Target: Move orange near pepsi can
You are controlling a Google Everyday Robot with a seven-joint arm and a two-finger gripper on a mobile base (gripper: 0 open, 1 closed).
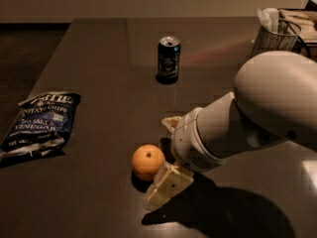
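Note:
The orange [147, 161] lies on the dark table [99, 48] near its front middle, with its dark star mark facing up. The pepsi can [169, 58], dark blue with a silver top, stands upright well behind it, towards the far middle. My gripper [160, 163] is low over the table just right of the orange. It is open, with one pale finger [171, 123] behind the orange and the other finger [166, 186] in front of it. The orange sits at the mouth of the gap. I cannot tell whether the fingers touch it.
A flat blue chip bag [42, 120] lies at the table's left edge. A metal cup [274, 36] with napkins stands at the far right. My bulky white arm [257, 113] covers the right front of the table.

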